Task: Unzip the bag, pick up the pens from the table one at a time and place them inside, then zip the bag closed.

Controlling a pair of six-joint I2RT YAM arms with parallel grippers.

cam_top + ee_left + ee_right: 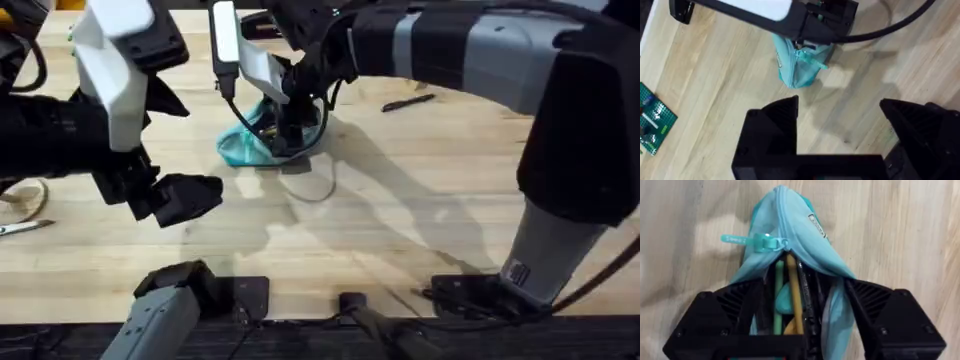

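Observation:
The teal bag (pixel 240 148) lies on the table (pixel 420 200) at the upper middle. Its zip is partly undone, with the pull tab (pixel 747 240) partway along. Inside the bag (pixel 805 225) I see a green stick, a yellow one and a black pen (pixel 807 302). My right gripper (pixel 805 285) is open, its fingers straddling the bag's open end. In the overhead view the right gripper (pixel 285 132) sits on top of the bag. Another black pen (pixel 408 102) lies on the table to the right. My left gripper (pixel 190 198) hovers open and empty, short of the bag (pixel 797 67).
A green circuit board (pixel 652 125) lies near the table's left edge. A tan loop (pixel 25 200) and a metal tool (pixel 25 228) sit at the far left. The shadow of a thin cable (pixel 315 185) curls just in front of the bag.

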